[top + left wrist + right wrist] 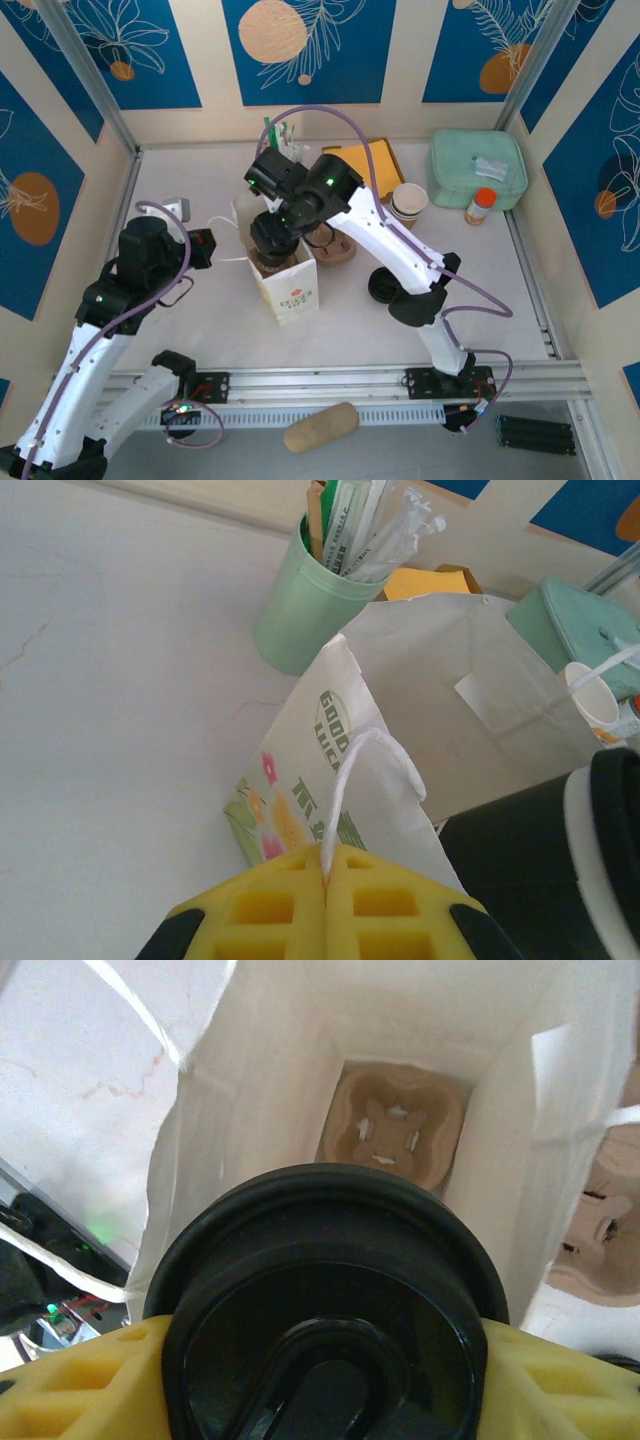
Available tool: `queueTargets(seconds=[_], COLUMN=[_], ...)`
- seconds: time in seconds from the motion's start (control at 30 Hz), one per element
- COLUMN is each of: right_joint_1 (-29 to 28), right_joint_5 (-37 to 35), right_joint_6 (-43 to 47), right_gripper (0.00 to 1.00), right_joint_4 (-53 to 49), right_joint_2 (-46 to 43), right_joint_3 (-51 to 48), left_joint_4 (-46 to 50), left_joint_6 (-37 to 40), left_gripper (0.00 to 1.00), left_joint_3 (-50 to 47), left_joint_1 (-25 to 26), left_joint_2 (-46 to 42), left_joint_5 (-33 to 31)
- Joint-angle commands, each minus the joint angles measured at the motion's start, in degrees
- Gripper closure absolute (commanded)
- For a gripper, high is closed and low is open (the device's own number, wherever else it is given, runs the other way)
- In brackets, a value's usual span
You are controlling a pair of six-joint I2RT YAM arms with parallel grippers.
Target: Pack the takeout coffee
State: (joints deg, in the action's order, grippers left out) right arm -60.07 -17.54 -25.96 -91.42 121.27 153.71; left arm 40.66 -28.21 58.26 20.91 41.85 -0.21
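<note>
**Coffee held over the open bag**

The left gripper (325,880) is clenched on the bag's white string handle (345,780), the yellow pads (265,905) pressed together with the cord running out from between them. Just ahead of those pads stands the white paper bag (470,695), its printed side turned toward the left wrist camera. Beyond the bag, farther from the fingers, is a green tub (300,610) of straws and stirrers.

The right gripper (320,1400) is grasping the coffee (325,1290): its yellow fingers (85,1380) sit on either side of the cup just under the black lid, which faces the right wrist camera. The coffee hangs at the bag's open mouth, between the white walls. Directly below it, on the bag floor, lies a brown pulp carrier (395,1135). A second carrier (600,1225) lies on the table outside the bag's wall, to the gripper's right.

In the top view, further right of this gripper, a loose black lid (383,287) lies beside the right arm. Behind it are a yellow envelope (368,165), a stack of cups (408,203), an orange-capped bottle (481,206) and a mint pouch (478,165).
</note>
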Motion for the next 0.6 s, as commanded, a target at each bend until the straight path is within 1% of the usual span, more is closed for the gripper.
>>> queueTargets(seconds=[0.0,0.27,0.57], right_joint_1=[-1.21,-2.74,-2.84], right_joint_5=[0.56,-1.17,-2.73], right_joint_6=[-0.71,-0.17,-0.14], right_gripper=[0.55,0.55,0.55], right_joint_4=[-3.83,-6.81,-10.1], right_joint_2=[1.32,3.91,6.45], right_joint_3=[2.06,2.39,2.13], left_joint_4=[-1.63,-2.39,-2.78], left_joint_6=[-0.36,-0.78,-0.97], left_gripper=[1.0,1.0,1.0], left_joint_3=[-0.82,-1.22,-1.53], left_joint_1=[0.19,0.19,0.19], left_joint_2=[-0.84,-0.81,-0.89], left_joint_5=[1.26,1.61,1.79])
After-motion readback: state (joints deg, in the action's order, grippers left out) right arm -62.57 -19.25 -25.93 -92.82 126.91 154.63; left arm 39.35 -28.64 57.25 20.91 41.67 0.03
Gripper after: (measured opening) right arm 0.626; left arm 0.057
